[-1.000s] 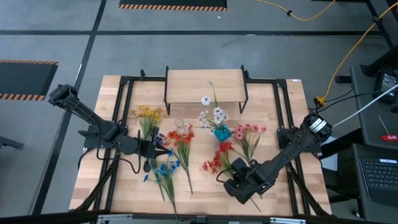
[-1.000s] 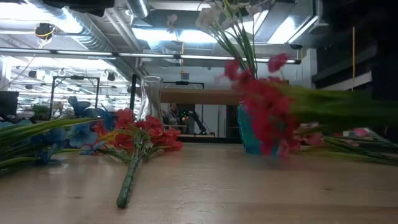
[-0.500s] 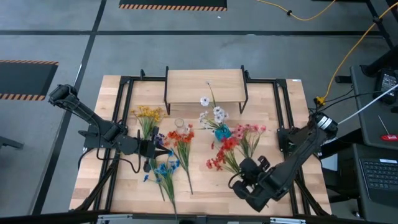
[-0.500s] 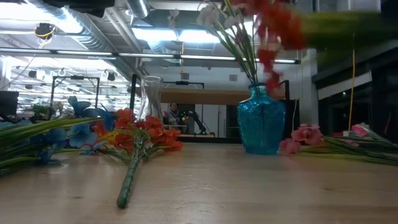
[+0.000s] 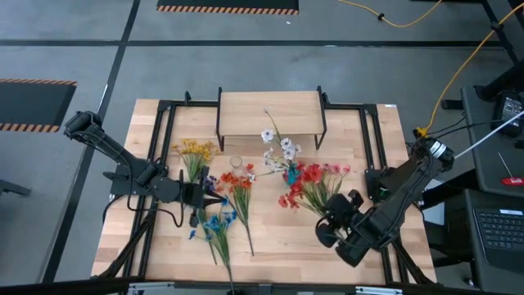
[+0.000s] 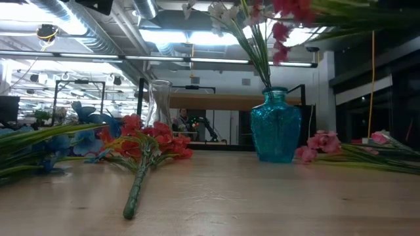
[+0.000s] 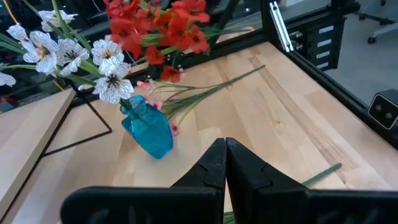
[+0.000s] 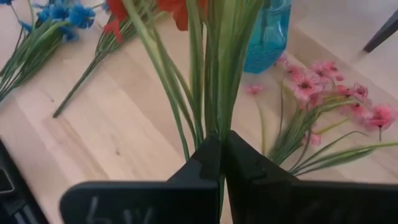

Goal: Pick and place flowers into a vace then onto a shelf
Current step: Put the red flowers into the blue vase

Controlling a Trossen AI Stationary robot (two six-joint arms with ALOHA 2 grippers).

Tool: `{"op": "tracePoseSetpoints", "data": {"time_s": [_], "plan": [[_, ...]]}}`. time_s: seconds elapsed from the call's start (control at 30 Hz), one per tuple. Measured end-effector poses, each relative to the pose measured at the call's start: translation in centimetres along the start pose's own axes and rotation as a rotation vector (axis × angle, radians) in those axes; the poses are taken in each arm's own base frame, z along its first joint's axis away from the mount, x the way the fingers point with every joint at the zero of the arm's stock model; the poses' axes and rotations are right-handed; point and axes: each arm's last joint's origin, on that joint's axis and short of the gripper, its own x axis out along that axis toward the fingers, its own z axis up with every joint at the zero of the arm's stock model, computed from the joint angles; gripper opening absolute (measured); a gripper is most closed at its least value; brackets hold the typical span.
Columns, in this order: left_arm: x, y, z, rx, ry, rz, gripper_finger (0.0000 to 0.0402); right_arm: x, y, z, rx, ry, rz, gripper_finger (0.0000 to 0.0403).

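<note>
My right gripper (image 5: 330,220) is shut on a red flower spray (image 5: 305,175) high over the table's right half; its blossoms (image 6: 283,18) hang near the blue glass vase (image 5: 291,175), which holds white flowers (image 5: 280,147). The vase stands on the table in front of the wooden shelf (image 5: 270,113). My left gripper (image 5: 202,197) waits shut, touching nothing, over the table's left half among the lying sprays. Yellow (image 5: 195,151), orange-red (image 5: 238,182), blue (image 5: 215,224) and pink sprays (image 5: 334,174) lie flat on the table. My right gripper pinches the red spray's bunched green stems (image 8: 211,121) between its two fingers, near their lower end. The stems run on forward from the fingertips, roughly along the fingers. The spray is lifted clear, lying nearly level, blossoms toward the vase.
A small clear glass vase (image 5: 237,163) stands left of the blue one. Black metal frame rails (image 5: 164,123) run along the table's left and right sides. Bare wood lies along the near edge (image 5: 278,250).
My right gripper has risen with the red spray and moved toward the table's far right. The spray, low over the table a second ago, now hangs high, and its blossoms have swung toward the blue vase and the white flowers.
</note>
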Motion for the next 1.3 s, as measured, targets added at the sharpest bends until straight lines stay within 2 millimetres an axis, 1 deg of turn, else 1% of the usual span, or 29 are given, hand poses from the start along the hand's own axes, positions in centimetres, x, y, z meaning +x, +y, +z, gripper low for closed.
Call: {"op": "tracePoseSetpoints", "data": {"time_s": [0.13, 0.33, 0.47, 0.67, 0.9, 1.1, 1.3], "plan": [[0.0, 0.0, 0.0, -0.001, 0.0, 0.0, 0.0003, 0.9, -0.9, -1.0, 0.01, -0.027, 0.03, 0.0003], [0.0, 0.0, 0.0, -0.04, -0.001, 0.0, 0.0003, 1.9, -2.4, -2.5, -0.002, -0.204, 0.07, 0.0003], [0.0, 0.0, 0.1, -0.062, -0.006, 0.001, 0.0003, 2.3, -3.0, -3.2, -0.006, -0.244, 0.086, 0.0002], [0.0, 0.2, 0.4, -0.138, -0.041, 0.035, 0.0003, 1.6, -3.3, -3.2, -0.034, -0.364, 0.108, 0.0002], [0.0, 0.2, 0.4, -0.159, -0.042, 0.066, 0.0003, 0.3, -3.7, -3.0, -0.062, -0.5, 0.147, 0.0002], [0.0, 0.2, 0.4, -0.184, -0.043, 0.066, 0.0003, 0.1, -3.7, -2.7, -0.103, -0.619, 0.132, 0.0002], [0.0, 0.3, 0.4, -0.183, -0.043, 0.066, 0.0003, 0.3, -3.7, -2.3, -0.097, -0.631, 0.117, 0.0002]]}}
